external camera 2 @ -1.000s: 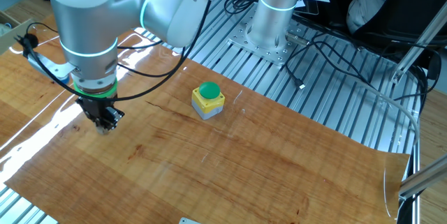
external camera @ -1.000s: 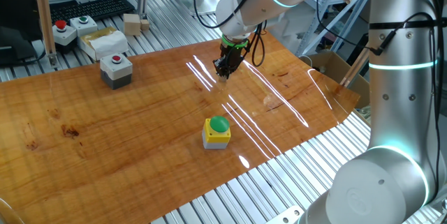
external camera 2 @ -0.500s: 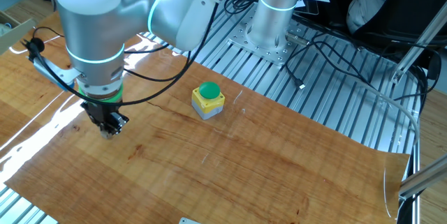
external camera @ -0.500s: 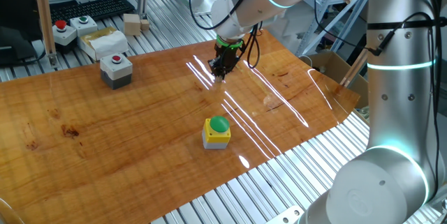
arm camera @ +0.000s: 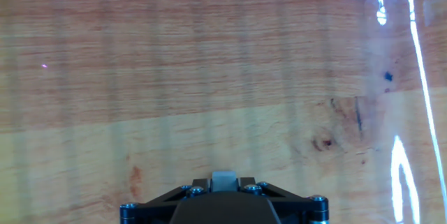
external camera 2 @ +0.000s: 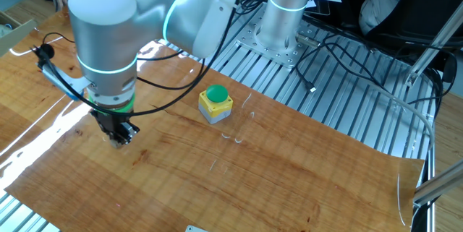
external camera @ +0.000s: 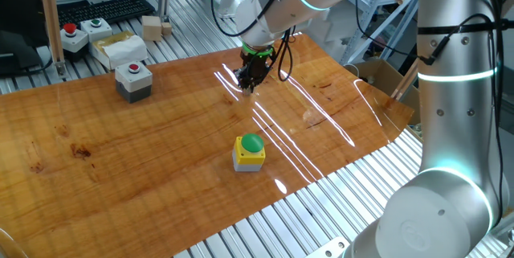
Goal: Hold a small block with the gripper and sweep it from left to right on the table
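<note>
My black gripper (external camera: 247, 85) with the green ring above it points down at the back middle of the orange-brown table (external camera: 120, 153). In the other fixed view the gripper (external camera 2: 119, 138) stands left of the green-button box, its tips at the board (external camera 2: 253, 167). In the hand view the gripper (arm camera: 223, 181) is shut on the small block (arm camera: 223, 179), a tiny pale cube that peeks out between the black jaws just above the wood (arm camera: 209, 77). In both fixed views the fingers hide all but a small pale piece of the block.
A yellow-and-grey box with a green button (external camera: 250, 152) (external camera 2: 215, 103) sits near the table's front. A grey box with a red button (external camera: 133, 79) stands at the back left. Button boxes (external camera: 74, 37), larger wooden blocks (external camera: 152, 26) and a keyboard (external camera: 104, 9) lie on the aluminium frame behind.
The gripper has slid along the board with the block: a little leftward in one fixed view, rightward toward the green-button box in the other. Nothing else moved.
</note>
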Action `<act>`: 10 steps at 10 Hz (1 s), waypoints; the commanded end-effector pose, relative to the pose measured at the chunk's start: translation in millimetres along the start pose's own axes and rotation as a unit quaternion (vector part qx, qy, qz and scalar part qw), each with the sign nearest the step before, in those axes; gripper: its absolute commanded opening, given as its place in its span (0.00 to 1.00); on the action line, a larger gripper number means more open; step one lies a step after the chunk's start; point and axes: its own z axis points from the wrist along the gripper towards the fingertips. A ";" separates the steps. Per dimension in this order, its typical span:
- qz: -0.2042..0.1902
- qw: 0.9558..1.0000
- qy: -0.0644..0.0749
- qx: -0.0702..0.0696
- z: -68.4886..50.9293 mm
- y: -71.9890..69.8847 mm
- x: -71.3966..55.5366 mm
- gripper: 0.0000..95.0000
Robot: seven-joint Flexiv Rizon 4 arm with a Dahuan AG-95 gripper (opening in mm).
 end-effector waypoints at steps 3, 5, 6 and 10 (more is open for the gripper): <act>0.012 1.000 0.000 -0.002 4.5 15.4 1.5 0.00; 0.020 1.000 0.000 -0.009 2.9 22.9 3.1 0.00; 0.028 1.000 0.001 -0.009 4.3 27.7 4.1 0.00; 0.047 0.999 0.003 -0.001 -0.3 44.7 8.5 0.00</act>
